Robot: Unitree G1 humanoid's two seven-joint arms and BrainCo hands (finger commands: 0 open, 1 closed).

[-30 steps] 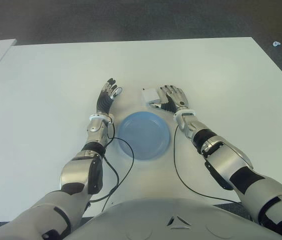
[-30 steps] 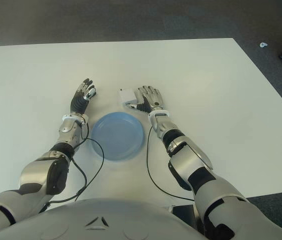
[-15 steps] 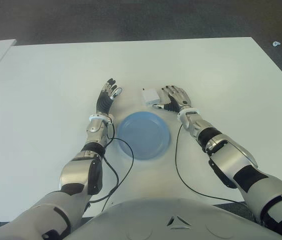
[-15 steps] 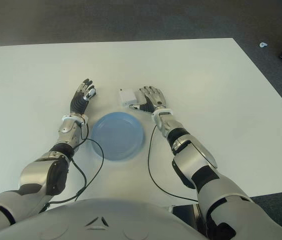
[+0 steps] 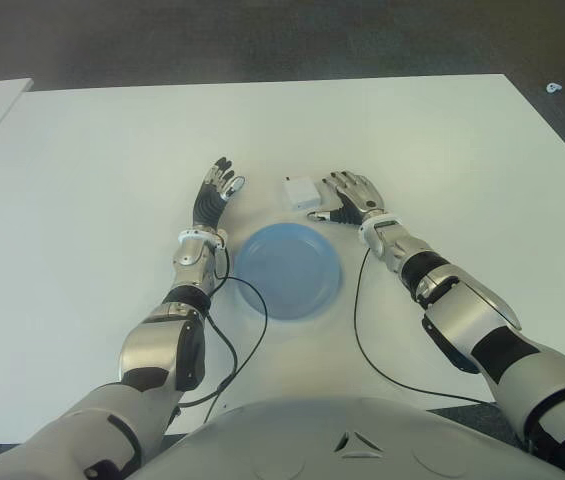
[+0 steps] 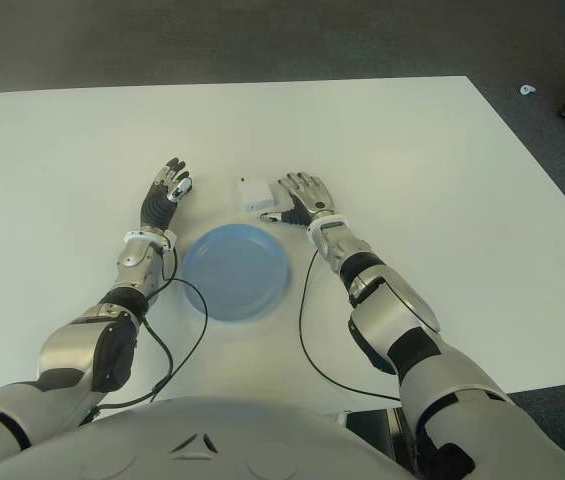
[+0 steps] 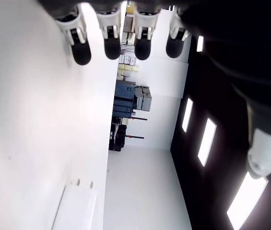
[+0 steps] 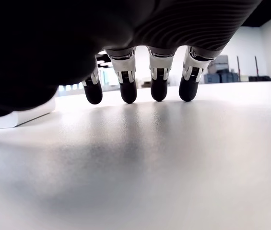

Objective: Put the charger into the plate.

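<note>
Centre frame: our right hand (image 5: 353, 197), fingers spread, lies just right of the charger (image 5: 301, 191). The plate (image 5: 289, 270) sits below; our left hand (image 5: 215, 193), spread, shows at its upper left.

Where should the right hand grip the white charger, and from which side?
Probably across the charger's short flat side faces, coming in level from its right, where the open right hand hovers. It lies flat on the table, beyond the plate.

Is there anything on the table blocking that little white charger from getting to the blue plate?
Nothing visible does. The white charger lies on the table just beyond the far rim of the blue plate, with only bare table between them. The right hand sits right beside the charger, fingers open; the left hand shows left of the plate.
</note>
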